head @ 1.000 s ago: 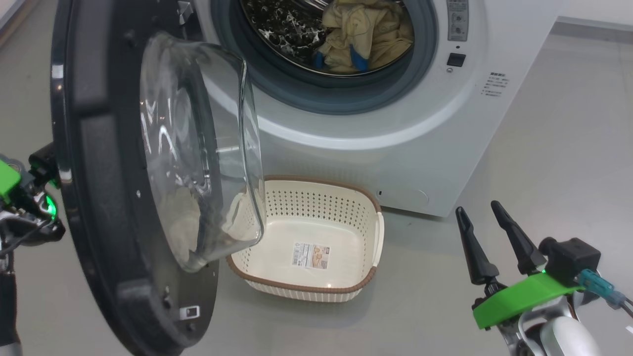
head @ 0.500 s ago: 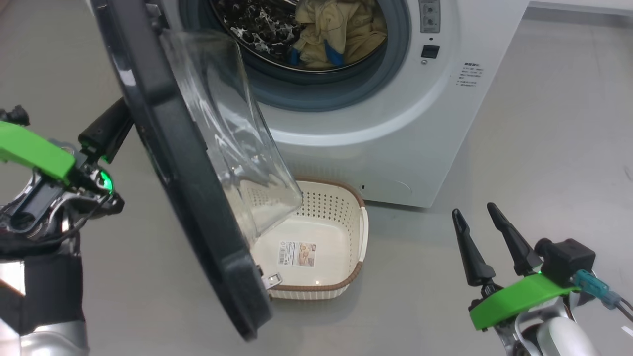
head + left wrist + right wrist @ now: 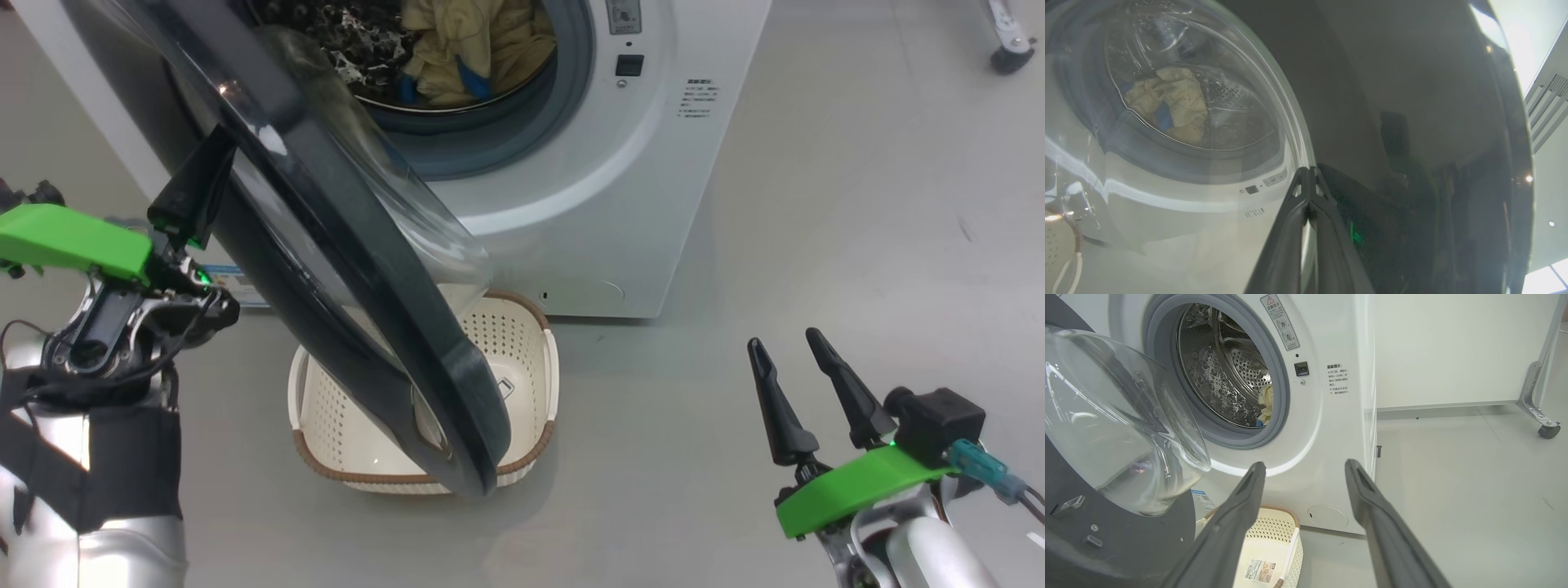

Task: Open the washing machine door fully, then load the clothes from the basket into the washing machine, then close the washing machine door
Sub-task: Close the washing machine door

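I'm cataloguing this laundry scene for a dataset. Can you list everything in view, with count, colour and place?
washing machine: one, white, behind the basket, steel drum exposed
washing machine door: one, glossy black with a clear glass bowl, partly open, hanging over the basket
clothes: one heap, cream-yellow with blue trims, inside the drum
basket: one, cream-white with a brown rim, on the grey floor before the machine, no clothes seen in it
label sticker: one, white, on the basket's floor
caster wheel: one, dark, far right on the floor
left gripper: one, dark fingers shut, at the door's outer face
right gripper: one, dark fingers open, low right, holding nothing
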Motion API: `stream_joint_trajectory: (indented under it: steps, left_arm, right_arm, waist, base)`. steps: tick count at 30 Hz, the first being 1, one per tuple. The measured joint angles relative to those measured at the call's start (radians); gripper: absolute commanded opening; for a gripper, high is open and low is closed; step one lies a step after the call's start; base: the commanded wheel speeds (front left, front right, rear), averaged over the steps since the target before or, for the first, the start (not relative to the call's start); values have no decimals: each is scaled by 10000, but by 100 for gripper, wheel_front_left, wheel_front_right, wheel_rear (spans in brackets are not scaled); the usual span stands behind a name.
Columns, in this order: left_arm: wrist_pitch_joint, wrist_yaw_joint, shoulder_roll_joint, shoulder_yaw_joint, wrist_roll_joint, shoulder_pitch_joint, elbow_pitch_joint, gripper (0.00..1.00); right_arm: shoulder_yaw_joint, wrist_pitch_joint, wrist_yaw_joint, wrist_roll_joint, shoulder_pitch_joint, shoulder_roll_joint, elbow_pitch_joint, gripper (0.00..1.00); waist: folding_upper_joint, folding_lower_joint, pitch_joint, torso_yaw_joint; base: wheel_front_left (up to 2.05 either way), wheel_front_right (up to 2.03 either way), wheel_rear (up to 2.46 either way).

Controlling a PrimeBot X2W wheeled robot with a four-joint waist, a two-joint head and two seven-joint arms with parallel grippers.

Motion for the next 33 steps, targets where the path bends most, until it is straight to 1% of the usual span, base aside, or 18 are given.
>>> stream_joint_trajectory:
  steps: [10, 16, 33]
  left_arm:
    - [-1406, -59, -29, -364, 222, -355, 46, 0]
    - [-1850, -67, 4, -686, 190, -486, 213, 0]
    - [-3223, -69, 408, -1375, -203, -516, 683, 0]
  right_arm:
    - [-8, -2, 0, 0, -288, 4, -23, 100]
    - [-25, -52, 0, 0, -400, 6, -27, 100]
    - [29, -132, 0, 0, -506, 31, 56, 100]
  waist:
    - [0, 0, 391, -681]
    - [0, 0, 631, -990]
    - [0, 0, 769, -1345]
  base:
    - [0, 0, 0]
    - [0, 0, 0]
    - [0, 0, 0]
